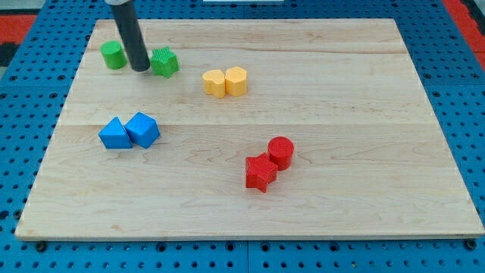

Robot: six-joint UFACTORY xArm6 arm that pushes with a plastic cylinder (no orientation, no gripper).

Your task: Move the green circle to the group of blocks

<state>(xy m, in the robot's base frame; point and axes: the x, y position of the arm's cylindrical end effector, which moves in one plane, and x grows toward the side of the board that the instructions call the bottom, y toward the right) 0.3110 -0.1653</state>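
The green circle (114, 54) is a short green cylinder near the view's top left of the wooden board (341, 114). A green star-shaped block (164, 62) lies to its right. My tip (141, 70) rests on the board between the two green blocks, close to the star's left side and a short gap right of the circle. The dark rod rises from it to the view's top. Other blocks lie in pairs: two yellow blocks (225, 81), two blue blocks (129, 132), and a red cylinder (280, 152) touching a red star (261, 172).
The board sits on a blue pegboard surface (30, 152). Red matting shows at the view's top corners (19, 23).
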